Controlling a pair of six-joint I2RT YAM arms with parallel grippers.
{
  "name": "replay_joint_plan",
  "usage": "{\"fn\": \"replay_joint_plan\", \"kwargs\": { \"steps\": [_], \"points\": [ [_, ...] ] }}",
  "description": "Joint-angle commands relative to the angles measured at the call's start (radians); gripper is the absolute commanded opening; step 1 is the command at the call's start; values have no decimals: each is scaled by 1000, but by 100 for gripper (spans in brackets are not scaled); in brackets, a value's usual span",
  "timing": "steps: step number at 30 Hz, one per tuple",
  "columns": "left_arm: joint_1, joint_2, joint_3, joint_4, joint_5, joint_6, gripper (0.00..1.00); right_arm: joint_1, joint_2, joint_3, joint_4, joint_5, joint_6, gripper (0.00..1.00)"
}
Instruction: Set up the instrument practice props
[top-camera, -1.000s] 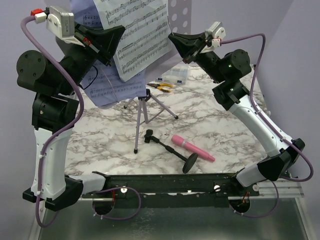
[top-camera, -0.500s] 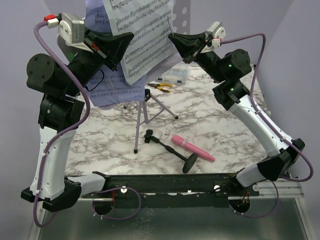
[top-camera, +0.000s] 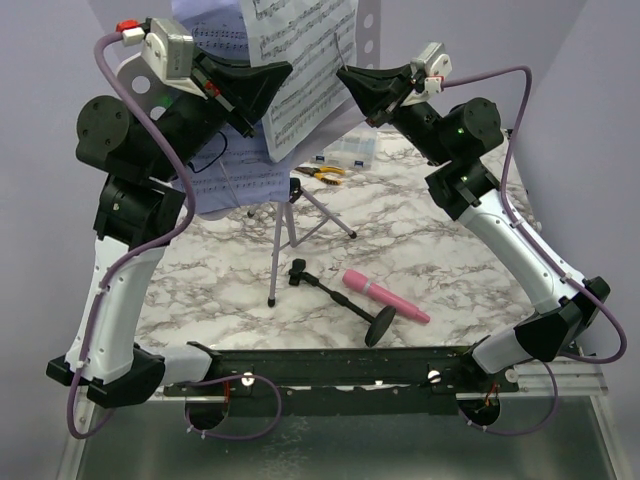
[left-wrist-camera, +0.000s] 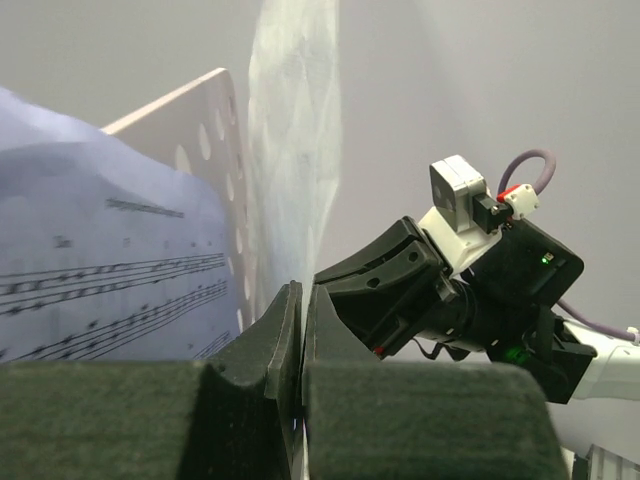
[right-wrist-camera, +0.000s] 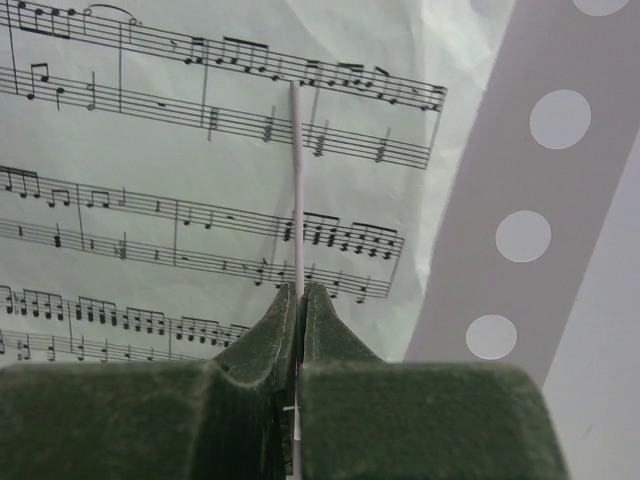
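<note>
Music-stand plate (top-camera: 375, 35) on its tripod (top-camera: 275, 250) stands toward the tabletop's (top-camera: 450, 270) far edge; to seat the white page (top-camera: 310, 60) against it, the left fingers (top-camera: 255, 85), pinched on the page's edge, should ease it level while the right fingers (right-wrist-camera: 335, 340), clamped on the thin wire (right-wrist-camera: 296, 180), hold that clear.

Lilac perforated plate (top-camera: 375, 35) upright on tripod (top-camera: 281, 245); white page (top-camera: 310, 70) tilted in front, lavender page (top-camera: 235, 185) hanging lower left. Pink mic (top-camera: 385, 297) and black stand (top-camera: 345, 298) lie flat on counter (top-camera: 420, 240).

No legible words or numbers; only printed staves and notes on white page (right-wrist-camera: 150, 200) and lavender page (left-wrist-camera: 100, 280).
</note>
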Motion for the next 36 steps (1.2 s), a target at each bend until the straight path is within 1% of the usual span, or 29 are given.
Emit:
{"fn": "replay_joint_plan", "kwargs": {
  "steps": [1,8,14,20,26,34,36],
  "points": [
    [-71,26,39,21,-46,52,0,2,-8,17,7,-41,21,0],
    [-152,82,74,5,-152,122,0,2,-18,5,11,-30,19,0],
    [-166,106,94,-23,-252,133,0,2,-48,-25,20,6,11,0],
    [-166,117,91,-30,-279,146,0,2,-65,-43,30,29,10,0],
    [-173,131,83,-29,-315,149,0,2,-65,-69,66,91,44,0],
    [-186,144,86,-30,-326,162,0,2,-50,-48,51,91,60,0],
    [-188,143,84,-30,-333,162,0,2,-49,-48,46,93,59,5]
  ]
}}
